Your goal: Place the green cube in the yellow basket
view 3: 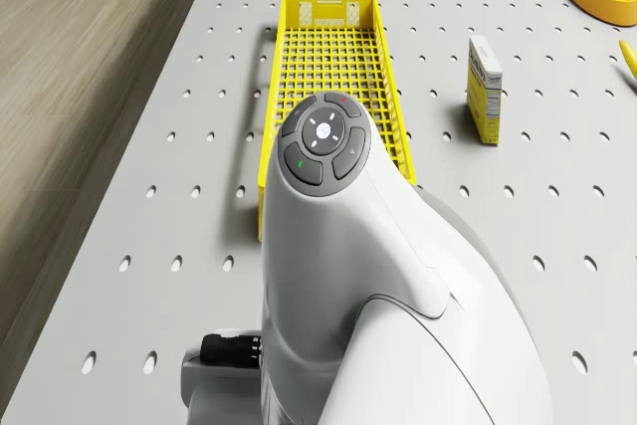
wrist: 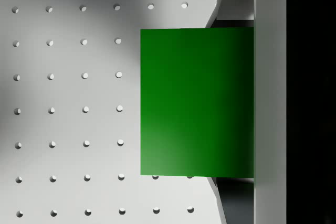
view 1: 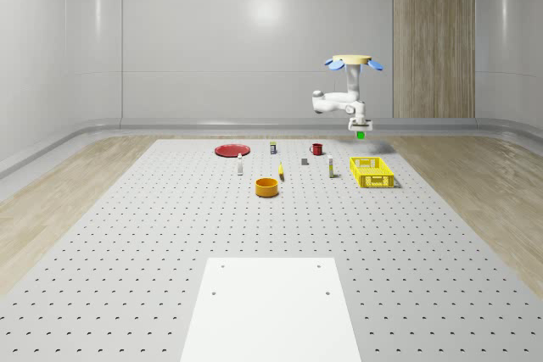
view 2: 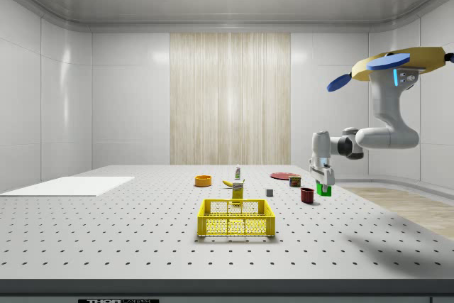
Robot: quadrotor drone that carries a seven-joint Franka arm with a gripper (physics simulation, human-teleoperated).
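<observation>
- Gripper (view 1: 360, 130) carries green cube (view 1: 361, 135) clamped between its fingers, pointing down, well above table (view 1: 170, 235); wrist view has cube (wrist: 197, 102) pressed against one finger, perforated table far below.
- Drone (view 1: 354, 63) hovers in air above the gripper, over far part of table near the basket's far end; not resting on anything.
- Key relation: yellow basket (view 1: 372, 171) sits lower than the gripper and offset twd the whole-scene camera. In side view, basket (view 2: 236, 218) is to the side view's left of gripper (view 2: 321, 184) and well below, so cube isn't over the opening yet, judging by that.
- Basket long axis runs away from the arm in drone view (view 3: 333, 97); arm's wrist housing (view 3: 323, 141) covers part of the near end, so exact overlap w/ the rim cannot be told from there.
- Next move, est.: shift over basket interior, lower, then release. Only one arm, no choice of side.
- Nearby stuff: red cup (view 1: 316, 149) and small grey block (view 1: 305, 161) below/beside gripper; carton (view 3: 485, 89) just beside basket; orange bowl (view 1: 267, 186), red plate (view 1: 232, 150), bottle (view 1: 240, 164) further off.
- Nothing stands in the air path btw gripper and basket; main risk is dropping cube onto the rim or outside.
</observation>
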